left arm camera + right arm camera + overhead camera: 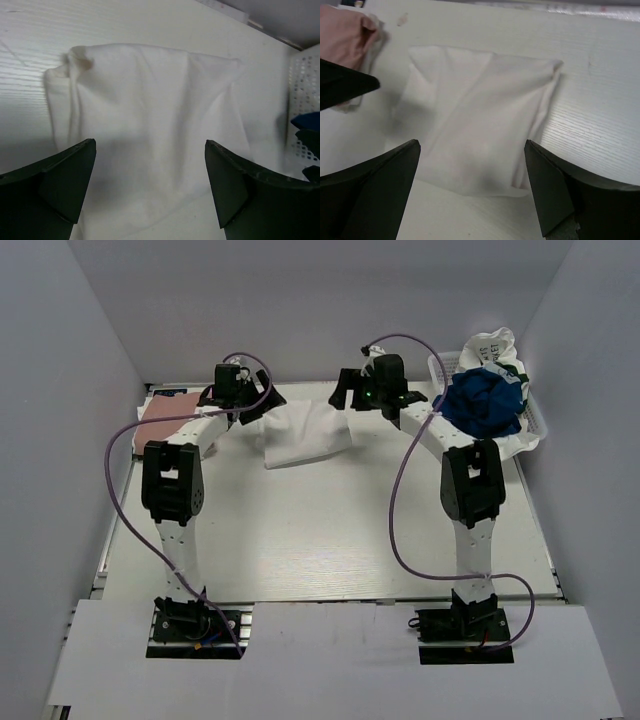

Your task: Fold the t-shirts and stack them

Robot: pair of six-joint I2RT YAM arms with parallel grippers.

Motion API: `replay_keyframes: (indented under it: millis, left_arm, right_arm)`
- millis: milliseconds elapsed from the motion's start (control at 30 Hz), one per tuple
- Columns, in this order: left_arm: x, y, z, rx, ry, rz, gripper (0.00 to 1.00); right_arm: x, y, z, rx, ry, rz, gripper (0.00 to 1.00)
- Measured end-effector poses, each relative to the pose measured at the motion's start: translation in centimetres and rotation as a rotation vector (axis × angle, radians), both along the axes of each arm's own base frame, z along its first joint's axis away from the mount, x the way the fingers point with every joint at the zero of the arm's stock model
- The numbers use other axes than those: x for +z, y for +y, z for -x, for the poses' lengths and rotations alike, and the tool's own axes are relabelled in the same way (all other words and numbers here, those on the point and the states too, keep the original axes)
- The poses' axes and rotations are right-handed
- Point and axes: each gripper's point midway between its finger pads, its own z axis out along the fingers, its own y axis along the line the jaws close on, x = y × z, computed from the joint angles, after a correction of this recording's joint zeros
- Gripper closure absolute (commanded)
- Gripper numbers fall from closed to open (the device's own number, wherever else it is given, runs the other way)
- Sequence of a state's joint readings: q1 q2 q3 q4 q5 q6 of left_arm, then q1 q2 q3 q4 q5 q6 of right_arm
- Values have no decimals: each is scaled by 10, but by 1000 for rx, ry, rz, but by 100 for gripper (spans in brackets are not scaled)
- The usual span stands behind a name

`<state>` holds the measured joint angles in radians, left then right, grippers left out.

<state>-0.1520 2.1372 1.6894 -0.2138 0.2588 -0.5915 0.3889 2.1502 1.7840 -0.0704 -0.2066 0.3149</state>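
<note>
A: Step in hand?
B: The folded white cloth t-shirt [300,438] lies flat at the far middle of the white worktop [330,540], between both arms. I'd guess it goes next onto the folded salmon-pink t-shirt [165,412] at far left. Pinch all layers at opposite edges and lift level, or the fold opens.
A: Pincers?
B: Left pincer [150,190] and right pincer [472,185] are both spread wide and empty, hanging over the white shirt. A crumpled blue t-shirt [485,405] sits in the white plastic basket [305,90].
</note>
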Motion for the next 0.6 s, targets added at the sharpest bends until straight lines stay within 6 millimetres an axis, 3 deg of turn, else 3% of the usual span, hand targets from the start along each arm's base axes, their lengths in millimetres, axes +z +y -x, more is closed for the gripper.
replay_keyframes:
  millis: [100, 167, 333, 467, 533, 600]
  left_arm:
    - [18, -15, 2, -68, -62, 15, 0]
    - [19, -27, 3, -120, -81, 27, 0]
    - [-10, -52, -11, -198, -62, 53, 0]
    - [-63, -56, -8, -202, 36, 48, 0]
    - [-62, -52, -10, -193, 33, 63, 0]
    - [-65, -46, -8, -174, 38, 61, 0]
  right_arm:
    - [27, 16, 14, 37, -65, -27, 10]
    - [21, 26, 29, 74, -53, -40, 10]
    - [-33, 39, 55, 136, 96, -68, 10]
    - [-79, 35, 64, 111, 230, -100, 10]
    - [-98, 30, 66, 83, 288, -112, 10]
    - [-99, 27, 61, 59, 302, -146, 10]
